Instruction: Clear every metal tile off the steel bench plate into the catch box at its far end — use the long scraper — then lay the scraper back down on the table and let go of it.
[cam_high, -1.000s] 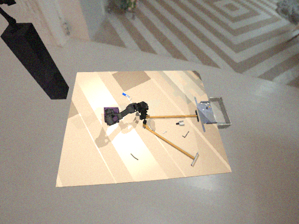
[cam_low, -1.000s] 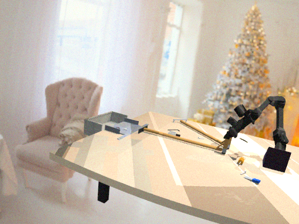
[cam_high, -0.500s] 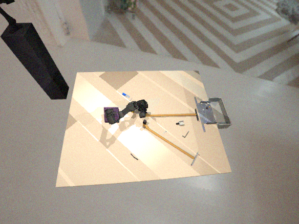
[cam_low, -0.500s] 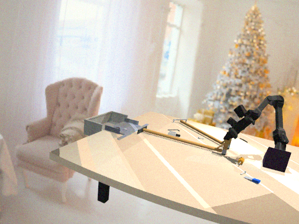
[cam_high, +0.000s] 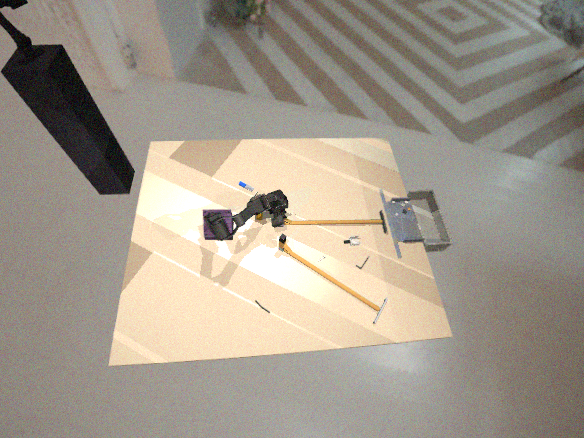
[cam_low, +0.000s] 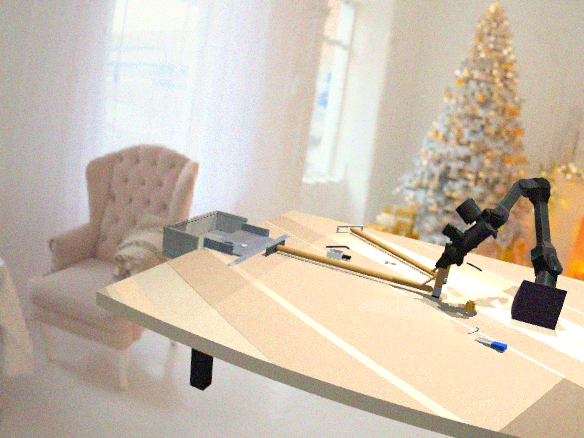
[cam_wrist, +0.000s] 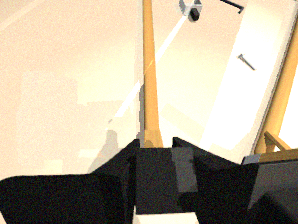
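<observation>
The long scraper has a wooden handle (cam_high: 332, 222) (cam_low: 350, 267) (cam_wrist: 150, 75) and a dark blade (cam_high: 383, 222) (cam_low: 274, 247). My gripper (cam_high: 279, 223) (cam_low: 441, 270) (cam_wrist: 157, 145) is shut on the upright grip at the scraper's near end. The blade is at the near lip of the steel bench plate (cam_high: 407, 231) (cam_low: 242, 234); whether it touches is unclear. Several small tiles show on the plate, among them an orange tile (cam_high: 409, 209) and a dark tile (cam_high: 404, 211). The grey catch box (cam_high: 441, 220) (cam_low: 181, 244) stands at the plate's far end.
A second wooden-handled tool (cam_high: 330, 277) (cam_low: 392, 250) (cam_wrist: 286, 92) lies to one side, its upright grip near my gripper. A grey-and-black part (cam_high: 354, 241) (cam_low: 336, 254), a hex key (cam_high: 364, 263) and a screw (cam_wrist: 246, 62) lie between the handles. A blue-ended item (cam_high: 244, 185) (cam_low: 498, 346) lies near the arm.
</observation>
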